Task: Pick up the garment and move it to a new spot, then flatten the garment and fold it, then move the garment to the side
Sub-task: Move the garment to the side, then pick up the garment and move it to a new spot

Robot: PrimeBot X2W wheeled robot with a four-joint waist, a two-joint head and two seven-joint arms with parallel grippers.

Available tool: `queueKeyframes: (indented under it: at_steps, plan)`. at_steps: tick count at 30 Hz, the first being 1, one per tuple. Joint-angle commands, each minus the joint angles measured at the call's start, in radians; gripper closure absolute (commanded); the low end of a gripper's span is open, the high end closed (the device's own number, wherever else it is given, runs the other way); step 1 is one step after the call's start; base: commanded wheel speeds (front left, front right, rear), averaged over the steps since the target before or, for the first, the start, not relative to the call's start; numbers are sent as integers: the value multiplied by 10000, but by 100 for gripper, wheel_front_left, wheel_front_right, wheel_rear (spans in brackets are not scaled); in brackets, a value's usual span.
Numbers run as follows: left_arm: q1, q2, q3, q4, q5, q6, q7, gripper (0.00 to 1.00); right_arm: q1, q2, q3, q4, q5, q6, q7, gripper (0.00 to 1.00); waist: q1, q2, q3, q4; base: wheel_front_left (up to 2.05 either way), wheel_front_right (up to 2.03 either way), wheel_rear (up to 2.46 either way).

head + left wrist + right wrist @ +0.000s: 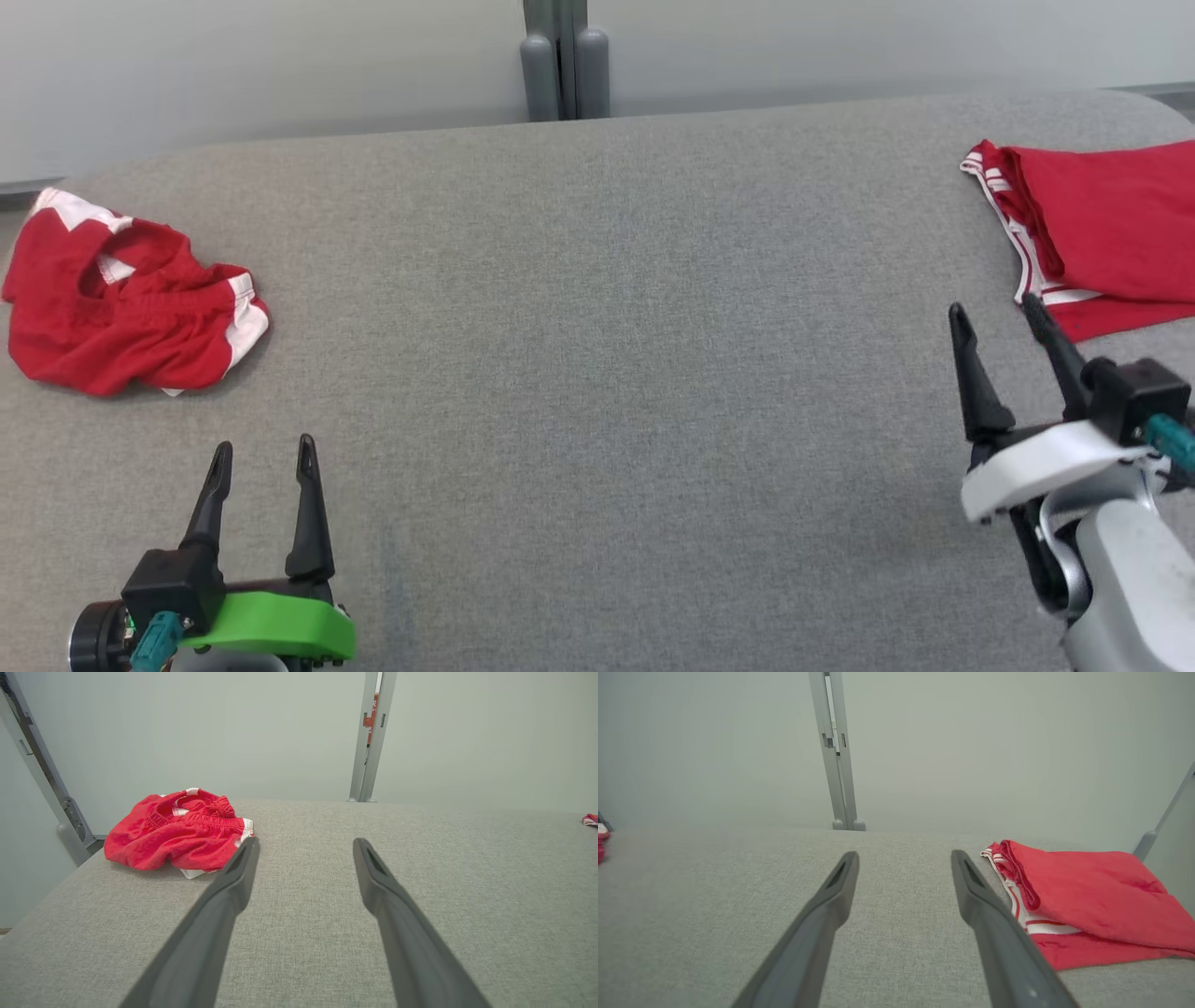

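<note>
Garment crumpled, lying ahead-left of left end effector, not touching.

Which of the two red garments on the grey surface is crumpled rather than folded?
The red shorts at the left, bunched in a heap near the left tool. The folded red garment at the right edge lies flat.

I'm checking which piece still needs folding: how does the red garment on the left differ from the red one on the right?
The left garment is a crumpled heap; the right garment lies flat in folded layers. The left garment's elastic waistband gapes open on top; the right garment shows a straight striped edge. Both are red with white trim and lie on the grey surface.
</note>
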Motion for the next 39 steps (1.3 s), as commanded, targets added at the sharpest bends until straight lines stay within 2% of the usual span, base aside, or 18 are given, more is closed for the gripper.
queueKeyframes:
  at_steps: [1,15,32,39]
  plan:
    - [146,5,49,64,-79,-49,2,0,370,131,-86,-191,-49,-19,-26,0,1,0,-337,120,0,0,0]
    - [606,-19,100,186,-34,-166,2,0,2874,1473,-606,-1506,-595,-18,-27,0,1,0,-1117,64,0,0,0]
    - [564,-26,103,131,6,-192,2,0,3054,1650,-620,-1580,-660,-18,-27,0,1,0,-1177,92,0,0,0]
    - [501,-24,159,174,75,-191,2,0,3141,1704,-637,-1512,-632,-18,-27,0,1,0,-1219,421,0,0,0]
